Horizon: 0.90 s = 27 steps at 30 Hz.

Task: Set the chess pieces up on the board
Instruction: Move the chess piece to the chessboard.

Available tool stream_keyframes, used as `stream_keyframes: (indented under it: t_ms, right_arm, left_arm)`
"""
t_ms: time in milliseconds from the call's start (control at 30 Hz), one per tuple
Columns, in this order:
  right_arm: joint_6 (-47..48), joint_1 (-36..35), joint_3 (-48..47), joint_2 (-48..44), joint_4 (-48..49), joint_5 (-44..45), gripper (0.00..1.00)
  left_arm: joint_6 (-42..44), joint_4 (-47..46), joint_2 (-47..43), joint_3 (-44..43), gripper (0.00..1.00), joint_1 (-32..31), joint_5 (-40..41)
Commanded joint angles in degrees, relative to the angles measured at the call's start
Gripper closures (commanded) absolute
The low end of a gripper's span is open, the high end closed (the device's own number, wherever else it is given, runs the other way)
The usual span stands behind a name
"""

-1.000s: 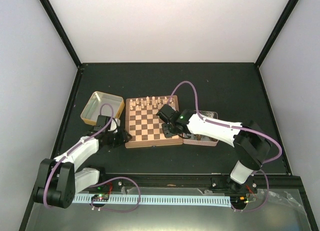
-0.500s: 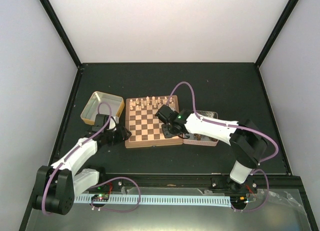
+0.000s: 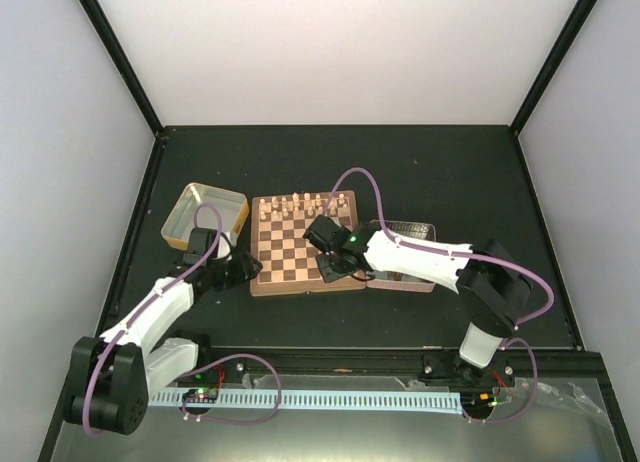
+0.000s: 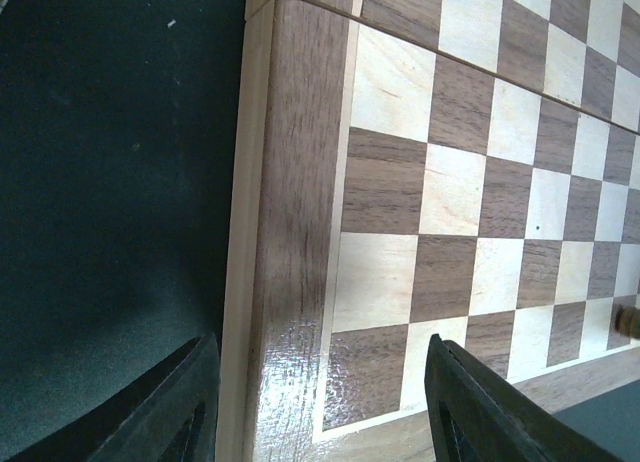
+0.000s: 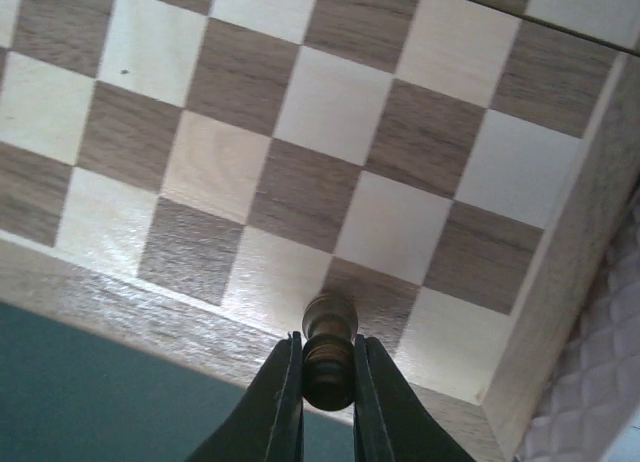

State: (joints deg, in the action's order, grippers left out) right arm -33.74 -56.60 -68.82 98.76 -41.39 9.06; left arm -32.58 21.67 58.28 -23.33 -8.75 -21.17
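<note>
The board (image 3: 300, 250) lies mid-table, with pale cream pieces (image 3: 300, 204) along its far rows. My right gripper (image 3: 335, 269) is over the board's near right part. In the right wrist view it (image 5: 328, 370) is shut on a dark brown chess piece (image 5: 329, 350). The piece's lower end is at a dark square (image 5: 372, 294) in the near row, second from the right corner. My left gripper (image 3: 246, 271) is open and empty at the board's near left corner; its fingers (image 4: 170, 407) straddle the rim (image 4: 290, 232).
An open gold tin (image 3: 203, 214) stands left of the board. A silver tin (image 3: 410, 228) stands against the board's right side, partly under my right arm. The rest is black table with black frame rails at the sides.
My right gripper has moved left and nearer with the dark piece, onto the board's near row. My left gripper has shifted slightly along the board's left near corner.
</note>
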Motion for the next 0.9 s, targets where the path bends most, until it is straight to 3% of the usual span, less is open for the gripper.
stream_keyframes:
  t_ms: [0, 700, 867]
  right_arm:
    - [0.8, -1.6, -2.1, 1.1, 0.4, -1.1, 0.91]
    - [-0.8, -3.5, -3.6, 3.7, -2.3, 5.3, 0.88]
    - [-0.2, -3.6, -3.1, 4.0, 0.4, 3.1, 0.88]
  left_arm:
    - [0.6, 1.1, -0.8, -1.5, 0.41, -0.3, 0.9]
    - [0.7, 1.6, -1.5, -1.5, 0.42, -0.3, 0.8]
    - [0.8, 1.8, -1.5, -1.5, 0.42, -0.4, 0.8]
